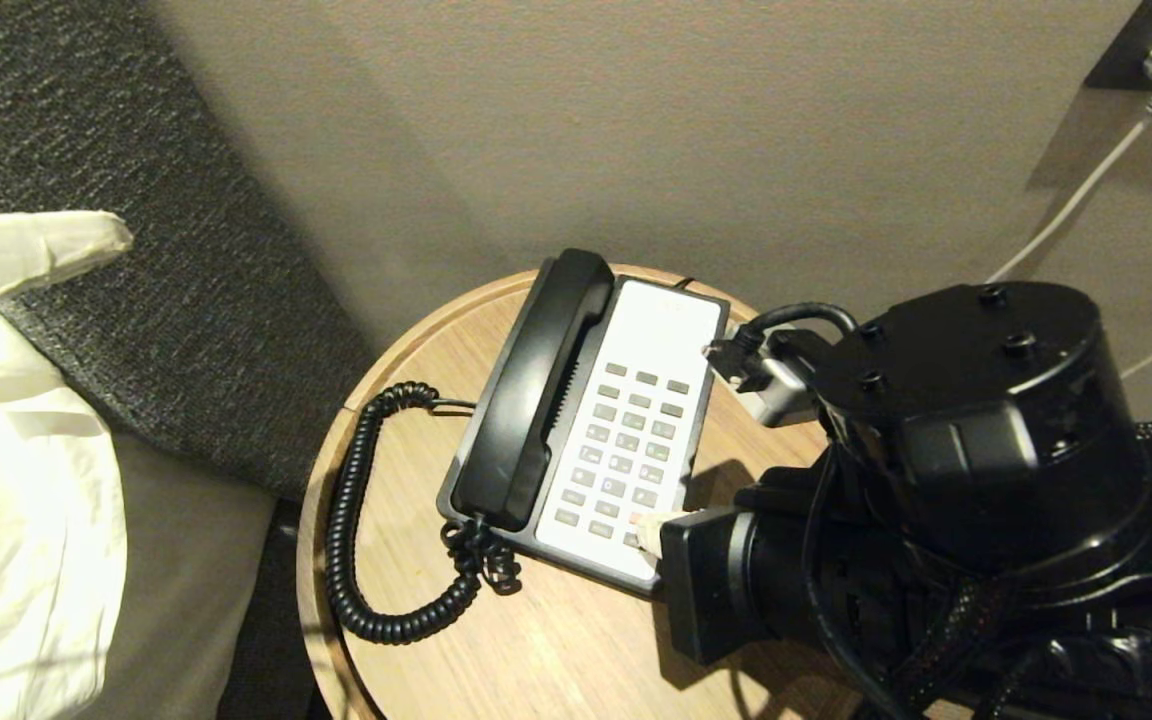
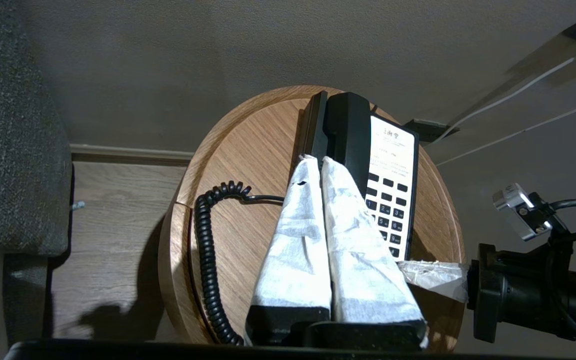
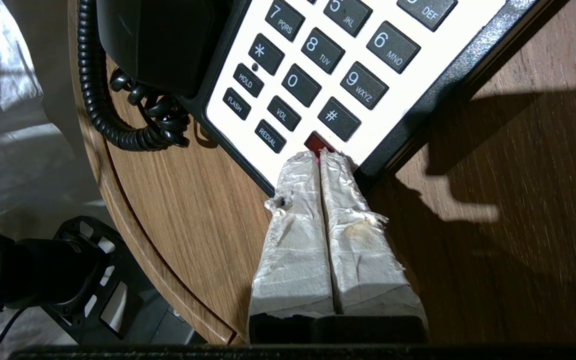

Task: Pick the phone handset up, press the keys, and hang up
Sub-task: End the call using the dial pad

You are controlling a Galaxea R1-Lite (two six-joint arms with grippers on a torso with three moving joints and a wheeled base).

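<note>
A: How will the phone handset (image 1: 534,392) handle, and where is it?

B: It lies in its cradle on the phone base (image 1: 588,420), on the side away from my right arm. I judge it light, stiff and smooth, so glossy plastic could slip between wrapped pads. I'd take it at the slim middle, between the two fat ends, squeezing across its width

A: Which way does it run?

B: Its long axis follows the base's long side, one end toward the wall, the other toward me, where the coiled cord (image 1: 366,520) leaves it and loops over the worktop (image 1: 536,650) beside the base

A: And your grippers?

B: My right gripper (image 3: 320,156) has its fingers pressed together, tips at the red button (image 3: 318,142) in the near corner of the keys (image 1: 626,450). My left gripper (image 2: 317,161) is shut too, empty, hovering apart from the base
</note>
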